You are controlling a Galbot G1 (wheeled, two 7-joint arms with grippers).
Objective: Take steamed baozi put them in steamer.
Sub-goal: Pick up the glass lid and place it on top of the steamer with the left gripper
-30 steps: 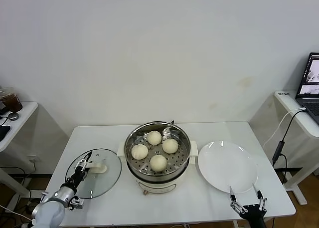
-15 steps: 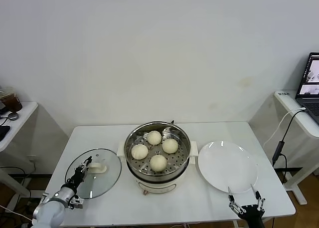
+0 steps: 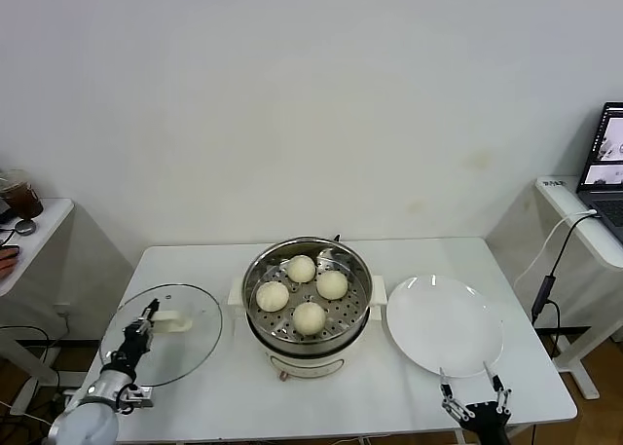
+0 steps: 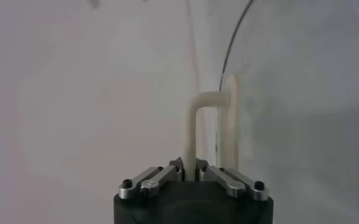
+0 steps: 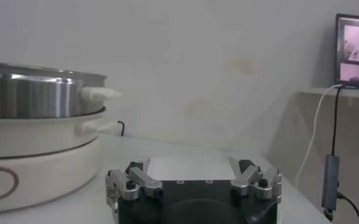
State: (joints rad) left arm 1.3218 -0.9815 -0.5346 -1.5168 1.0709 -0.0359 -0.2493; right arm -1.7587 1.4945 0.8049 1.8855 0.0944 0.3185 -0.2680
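Observation:
The steamer (image 3: 308,299), a shiny perforated basket on a white pot base, stands mid-table. Four pale baozi lie in it: at the back (image 3: 301,268), right (image 3: 332,284), left (image 3: 273,295) and front (image 3: 310,316). The steamer also shows in the right wrist view (image 5: 39,91). My left gripper (image 3: 144,320) is at the table's left, shut on the white handle (image 4: 196,131) of the glass lid (image 3: 190,346). My right gripper (image 3: 472,391) is open and empty at the table's front right edge, just in front of the white plate.
An empty flat white plate (image 3: 445,324) lies right of the steamer. A laptop (image 3: 608,163) and a hanging cable (image 3: 547,279) are on a side desk at the far right. A cup (image 3: 19,194) stands on a small table at the far left.
My left gripper has drawn the glass lid leftward, farther from the steamer. My right gripper has slid a little back toward the front edge. The baozi have not moved.

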